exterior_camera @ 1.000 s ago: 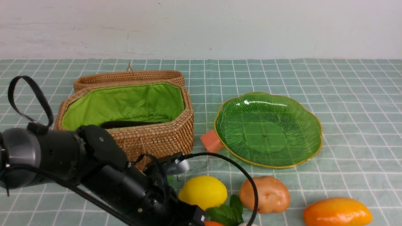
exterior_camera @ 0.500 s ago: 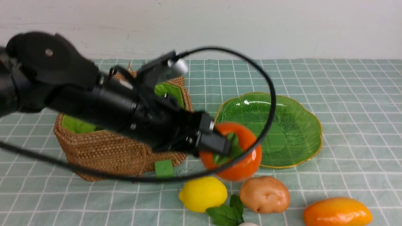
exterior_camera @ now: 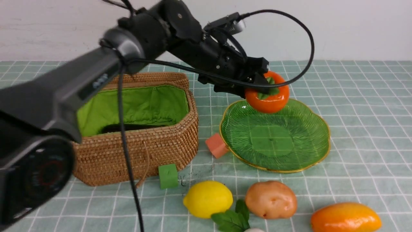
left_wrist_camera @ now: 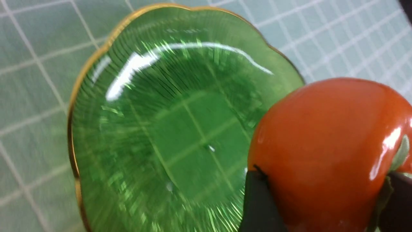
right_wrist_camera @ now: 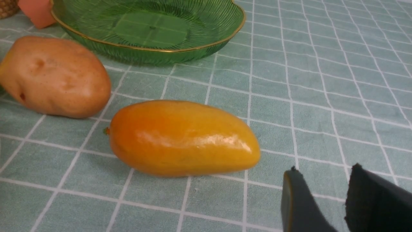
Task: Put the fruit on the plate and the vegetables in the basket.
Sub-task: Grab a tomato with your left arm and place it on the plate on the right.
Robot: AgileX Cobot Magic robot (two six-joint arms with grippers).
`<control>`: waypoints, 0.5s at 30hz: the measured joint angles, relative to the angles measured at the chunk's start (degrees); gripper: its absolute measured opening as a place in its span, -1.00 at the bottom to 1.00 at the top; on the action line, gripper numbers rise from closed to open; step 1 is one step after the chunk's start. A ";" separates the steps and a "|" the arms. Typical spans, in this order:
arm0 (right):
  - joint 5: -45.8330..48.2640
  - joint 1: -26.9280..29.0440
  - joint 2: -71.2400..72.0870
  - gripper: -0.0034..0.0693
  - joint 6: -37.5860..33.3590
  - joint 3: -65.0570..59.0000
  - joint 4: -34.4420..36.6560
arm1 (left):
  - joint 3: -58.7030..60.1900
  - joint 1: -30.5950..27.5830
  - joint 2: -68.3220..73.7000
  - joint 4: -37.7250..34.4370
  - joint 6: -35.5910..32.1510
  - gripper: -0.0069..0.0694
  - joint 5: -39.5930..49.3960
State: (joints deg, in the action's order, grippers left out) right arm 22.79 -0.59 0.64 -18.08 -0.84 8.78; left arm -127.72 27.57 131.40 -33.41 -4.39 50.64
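Note:
My left gripper point(exterior_camera: 262, 85) is shut on the orange-red persimmon point(exterior_camera: 267, 96), held in the air above the far side of the green plate point(exterior_camera: 302, 141). In the left wrist view the persimmon point(left_wrist_camera: 325, 135) sits between the black fingers point(left_wrist_camera: 257, 199) over the plate point(left_wrist_camera: 154, 129). The lemon point(exterior_camera: 208, 198), green leaves point(exterior_camera: 231, 219), potato point(exterior_camera: 271, 199) and mango point(exterior_camera: 345, 217) lie along the near edge. My right gripper point(right_wrist_camera: 325, 169) hovers open beside the mango point(right_wrist_camera: 183, 138), holding nothing. The open wicker basket point(exterior_camera: 154, 145) stands left of the plate, something dark point(exterior_camera: 128, 128) inside.
A salmon cube point(exterior_camera: 216, 145) rests against the plate's left rim, and a green cube point(exterior_camera: 168, 175) sits by the basket's front. A white vegetable point(exterior_camera: 254, 230) peeks in at the bottom edge. The left arm stretches across above the basket.
The left arm rose from the near edge with the persimmon in its grip and carried it up and over the plate. The right gripper shows no change.

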 joint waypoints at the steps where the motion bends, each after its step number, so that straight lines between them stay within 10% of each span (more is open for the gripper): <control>1: 0.00 0.00 0.00 -0.24 0.00 0.00 0.00 | -3.22 0.38 3.13 1.56 2.00 0.30 0.70; 15: 0.00 0.00 0.00 -0.24 0.00 0.00 -0.05 | -11.09 0.92 9.20 6.45 8.06 0.91 6.16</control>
State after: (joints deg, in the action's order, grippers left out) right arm 22.79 -0.59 0.64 -18.08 -0.84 8.73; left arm -138.80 28.49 140.60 -26.96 3.67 56.80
